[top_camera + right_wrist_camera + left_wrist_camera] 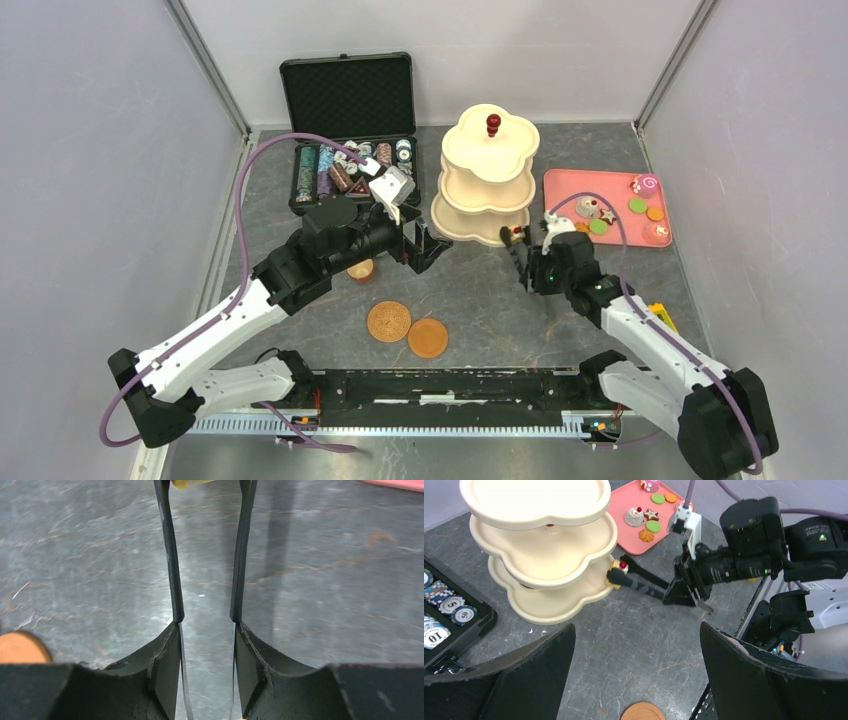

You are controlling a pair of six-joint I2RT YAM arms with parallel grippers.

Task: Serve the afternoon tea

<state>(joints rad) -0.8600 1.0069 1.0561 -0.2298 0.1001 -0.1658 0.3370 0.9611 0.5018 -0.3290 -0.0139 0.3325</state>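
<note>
Loading the stand, one pastry in hand. Nearest the bases, two saucers (389, 321) (428, 338) lie flat on the table, touching or nearly so, nothing on them. Just past them is the brown cup (361, 270), partly under the left arm, not on a saucer. Left gripper (428, 247) hovers jaws wide, holding nothing, facing the stand. Right gripper (516, 236) is narrow, pinching a small yellow pastry (616, 568) with a red top at its fingertips, right at the rim of the bottom tier (554, 607) of the cream stand (487, 180). Can't tell if the pastry touches the tier. Farther right, the pink tray (560, 200) holds more pastries (600, 215). Far left is the chip case (345, 165). The teal cup isn't visible.

Next move, by my read: ease the pastry over the rim, set it on the tier, open, back out without bumping the stand.
</note>
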